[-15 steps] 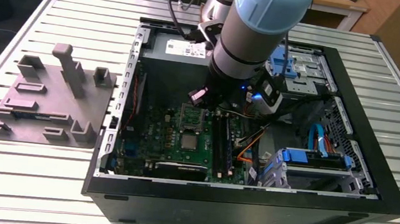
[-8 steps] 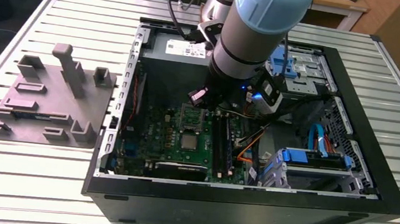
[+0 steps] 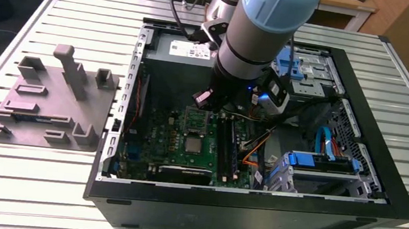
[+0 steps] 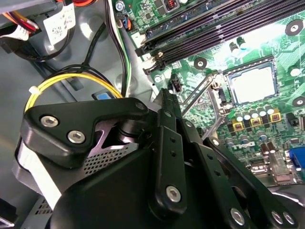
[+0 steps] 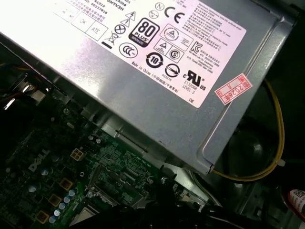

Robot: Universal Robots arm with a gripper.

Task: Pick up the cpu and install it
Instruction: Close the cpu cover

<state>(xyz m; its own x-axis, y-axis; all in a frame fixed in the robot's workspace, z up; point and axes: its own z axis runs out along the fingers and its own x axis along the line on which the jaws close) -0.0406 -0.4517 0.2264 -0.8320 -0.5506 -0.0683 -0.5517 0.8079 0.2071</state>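
The cpu point(image 3: 194, 144) is a small silver-grey square lying flat in its socket in the middle of the green motherboard point(image 3: 152, 143), inside the open computer case point(image 3: 255, 208). In the second wrist view the cpu point(image 4: 252, 85) glares pale inside the socket frame. The metal load plate and lever point(image 4: 202, 98) stand raised beside it. My gripper point(image 3: 203, 100) hangs inside the case above the board, just behind the socket and apart from the cpu. In the second wrist view, the tip of my gripper point(image 4: 165, 95) is next to the raised plate.
A grey power supply with a white label point(image 5: 143, 71) sits at the back of the case, close to the arm. Black memory slots point(image 4: 224, 28), yellow cables point(image 4: 71, 78) and a blue drive cage point(image 3: 321, 161) crowd the case. A grey parts fixture point(image 3: 46, 103) stands at the exterior view's left.
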